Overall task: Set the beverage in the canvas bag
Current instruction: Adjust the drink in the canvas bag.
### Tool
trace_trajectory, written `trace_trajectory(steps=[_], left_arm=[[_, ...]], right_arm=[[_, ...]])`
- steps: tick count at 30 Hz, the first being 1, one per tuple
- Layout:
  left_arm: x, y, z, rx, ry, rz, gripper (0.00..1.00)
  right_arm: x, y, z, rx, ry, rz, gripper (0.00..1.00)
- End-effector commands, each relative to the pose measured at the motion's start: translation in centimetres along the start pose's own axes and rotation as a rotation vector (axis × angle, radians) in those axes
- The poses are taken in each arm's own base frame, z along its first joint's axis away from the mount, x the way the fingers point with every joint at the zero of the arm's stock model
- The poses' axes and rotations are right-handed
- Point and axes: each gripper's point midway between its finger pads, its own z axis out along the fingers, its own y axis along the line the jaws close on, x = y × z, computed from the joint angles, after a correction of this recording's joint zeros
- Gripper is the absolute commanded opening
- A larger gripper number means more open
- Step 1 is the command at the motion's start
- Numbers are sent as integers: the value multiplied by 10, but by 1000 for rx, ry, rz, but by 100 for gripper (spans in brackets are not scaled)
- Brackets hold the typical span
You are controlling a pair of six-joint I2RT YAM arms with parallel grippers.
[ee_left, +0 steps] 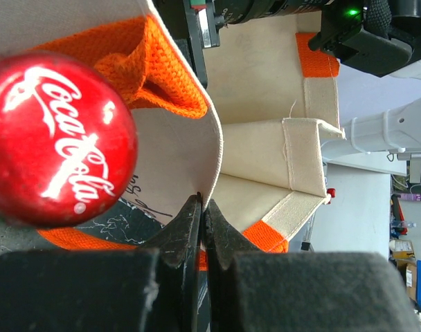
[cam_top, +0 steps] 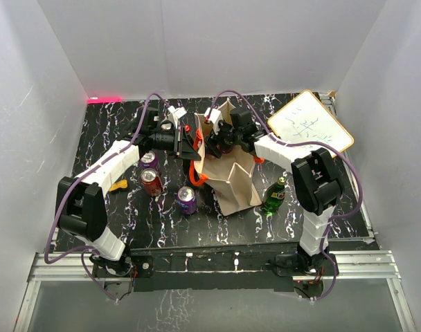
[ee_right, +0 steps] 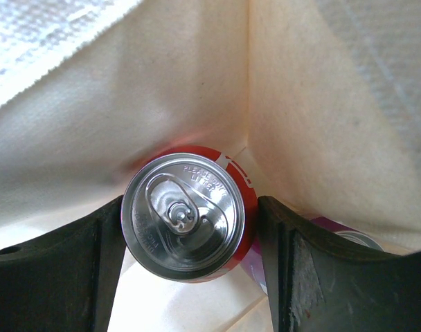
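The canvas bag (cam_top: 231, 181) stands mid-table, beige with orange handles (ee_left: 155, 69). My left gripper (ee_left: 202, 207) is shut on the bag's rim (ee_left: 214, 162), pinching the cloth between its fingertips at the bag's left side (cam_top: 192, 146). My right gripper (ee_right: 190, 228) reaches into the bag's mouth from the right (cam_top: 223, 142). It is shut on the beverage, a red can (ee_right: 186, 218) seen top-on with its silver lid, a finger (ee_right: 58, 277) on either side. Bag walls surround it. Part of a purple can (ee_right: 314, 232) lies beneath inside the bag.
Left of the bag stand a purple can (cam_top: 149, 160), a red Coca-Cola can (cam_top: 151, 182) and another purple can (cam_top: 187, 199). A green bottle (cam_top: 274, 197) stands right of the bag. A whiteboard (cam_top: 309, 128) leans at the back right. A small yellow object (cam_top: 118, 185) lies far left.
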Motion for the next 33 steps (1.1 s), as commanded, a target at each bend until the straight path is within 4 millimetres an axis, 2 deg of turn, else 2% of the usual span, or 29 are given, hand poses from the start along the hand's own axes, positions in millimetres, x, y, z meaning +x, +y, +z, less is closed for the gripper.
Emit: trace_trajectory(steps=[1, 13, 18, 20, 24, 26, 29, 33], left_arm=[[4, -5, -4, 18, 6, 3, 0], [2, -8, -5, 24, 3, 1, 0], [1, -13, -6, 34, 2, 8, 0], [0, -18, -7, 53, 4, 16, 0], [-6, -35, -13, 99, 1, 46, 0], [-12, -46, -17, 120, 0, 71, 0], [-22, -60, -22, 142, -10, 108, 0], [-30, -71, -26, 154, -21, 136, 0]], right_arm=[[-6, -28, 4, 102, -16, -52, 61], [-4, -36, 3, 146, 8, -35, 72], [-7, -37, 2, 147, 3, -38, 71], [-10, -37, 1, 146, -2, -41, 65], [-22, -38, -7, 161, -24, -31, 44], [-27, -38, -11, 168, -32, -28, 36], [-28, -42, -15, 189, -25, -30, 30], [-29, -48, -20, 226, -13, -41, 27]])
